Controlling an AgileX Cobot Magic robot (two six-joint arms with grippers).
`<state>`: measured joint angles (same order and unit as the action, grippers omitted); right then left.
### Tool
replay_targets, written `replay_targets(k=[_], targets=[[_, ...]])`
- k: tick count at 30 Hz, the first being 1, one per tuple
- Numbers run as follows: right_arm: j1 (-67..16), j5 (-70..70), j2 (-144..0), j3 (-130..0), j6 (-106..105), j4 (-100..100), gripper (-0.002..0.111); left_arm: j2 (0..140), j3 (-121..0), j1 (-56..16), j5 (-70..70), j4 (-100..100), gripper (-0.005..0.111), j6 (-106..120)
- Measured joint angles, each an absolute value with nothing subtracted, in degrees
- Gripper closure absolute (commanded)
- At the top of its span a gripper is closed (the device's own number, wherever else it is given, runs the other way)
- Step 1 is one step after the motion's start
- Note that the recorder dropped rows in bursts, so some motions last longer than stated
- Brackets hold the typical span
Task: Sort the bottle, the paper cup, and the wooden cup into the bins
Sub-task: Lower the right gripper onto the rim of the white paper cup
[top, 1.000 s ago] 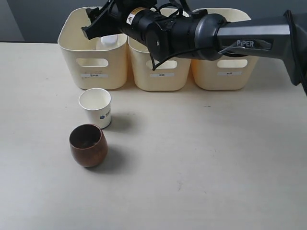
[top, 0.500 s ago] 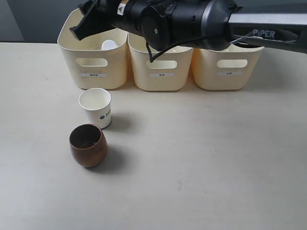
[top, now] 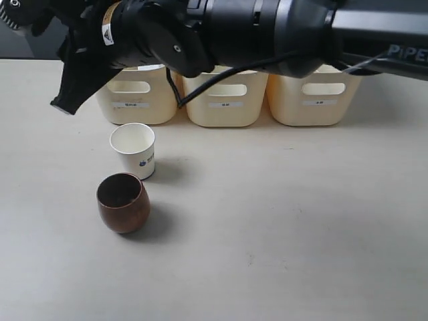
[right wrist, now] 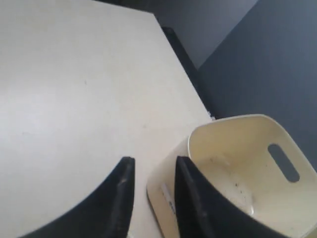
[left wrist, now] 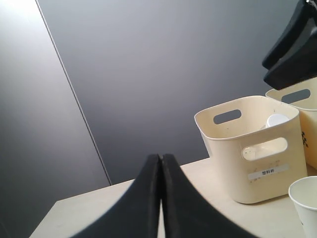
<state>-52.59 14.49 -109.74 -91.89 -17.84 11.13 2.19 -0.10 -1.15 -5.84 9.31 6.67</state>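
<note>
We start with the counter (top: 301,234), a broad pale surface that carries everything. Across its far edge stand the bins (top: 227,100) in a row of three, touching side by side. The right arm (top: 267,33) reaches across the middle from the right of the exterior view and blocks much of the row's top.

Its right gripper (top: 70,90) hangs above the counter at the left end of the row. In the right wrist view its fingers (right wrist: 121,198) stand slightly parted with nothing between them, so we read them as released. The left gripper (left wrist: 159,198) has its fingers pressed together, clenched on nothing, well above the counter and well apart from the cups.

The bottle (left wrist: 275,120) already lies inside the leftmost bin, only its white cap showing over the rim in the left wrist view.

The wooden cup (top: 123,202) stands upright nearest the exterior camera, mouth up. The paper cup (top: 133,150) stands upright just beyond it, close in front of the leftmost bin; the two look near each other, but we cannot tell whether they touch.

We judge the paper cup the likely next target: it lies below and a little to the right of the right gripper's fingers in the exterior view, its long axis vertical, and that arm seems nearer.
</note>
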Motion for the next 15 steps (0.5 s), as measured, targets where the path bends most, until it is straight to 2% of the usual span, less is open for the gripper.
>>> replay_targets(k=[5, 15], targets=[[-52.71, 24.18, -109.33, -91.89, -19.32, 10.95, 0.08, 2.19, -0.1, -1.15, -5.84, 9.31, 0.107, 6.67], [-52.71, 36.82, -109.46, -91.25, -38.84, -2.0, 0.08, 2.19, -0.1, -1.15, -5.84, 9.31, 0.107, 6.67]])
